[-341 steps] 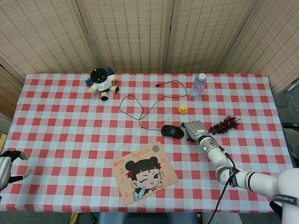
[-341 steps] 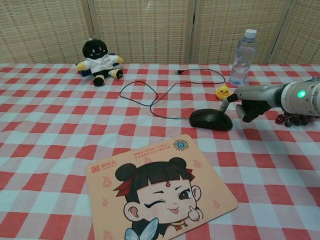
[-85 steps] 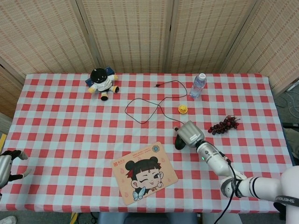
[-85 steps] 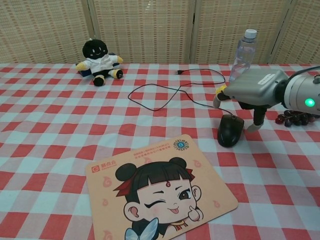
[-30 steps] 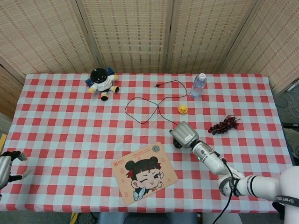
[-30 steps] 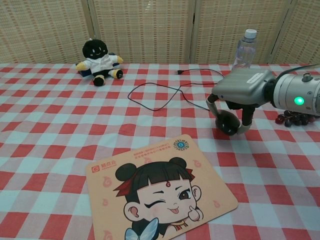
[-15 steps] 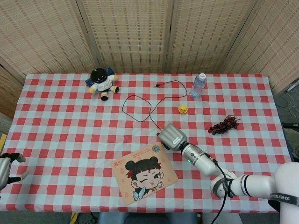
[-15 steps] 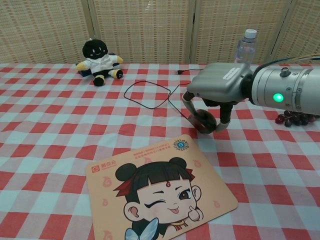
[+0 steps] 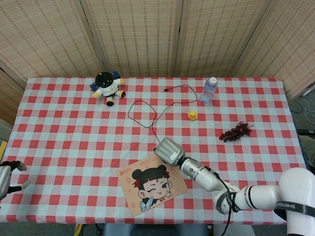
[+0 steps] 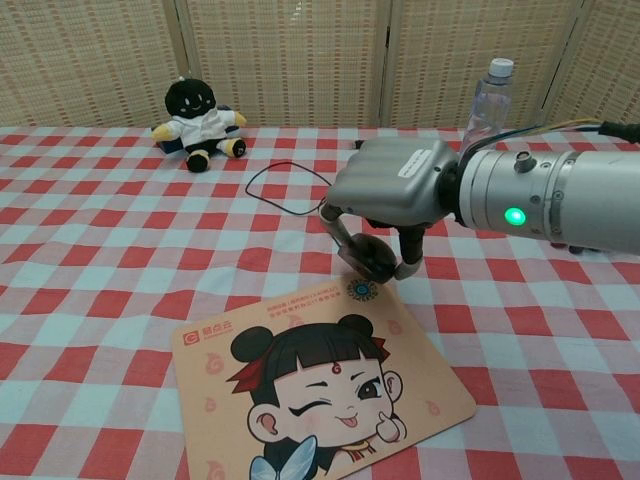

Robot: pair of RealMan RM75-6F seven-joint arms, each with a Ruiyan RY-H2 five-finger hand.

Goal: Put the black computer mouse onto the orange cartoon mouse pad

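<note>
Head view takes in the whole table (image 9: 59,123) under its red-and-white check cloth. On its near half lies the orange cartoon mouse pad (image 10: 320,390), flat and bare. The right hand (image 10: 390,195) hangs just over the pad's far corner, its fingers (image 10: 408,255) curled down around the black computer mouse (image 10: 368,255), which it holds clear of the cloth. The mouse is therefore at the pad's edge, not yet on it. The left hand (image 9: 6,178) sits at the table's left edge holding nothing, fingers apart.

To finish well, I would carry the mouse further in toward the printed face, lower it until its base sits flat, and only then loosen the fingers, so it does not tip off the rim. Its cable (image 9: 147,110) trails back in a loop across the cloth and may tug as the mouse travels; some slack seems to remain.

Further off are a plush doll (image 9: 108,86), a water bottle (image 9: 208,90), a bunch of dark grapes (image 9: 235,132) and a small yellow duck toy (image 9: 193,114), all well apart from the pad and out of the path.
</note>
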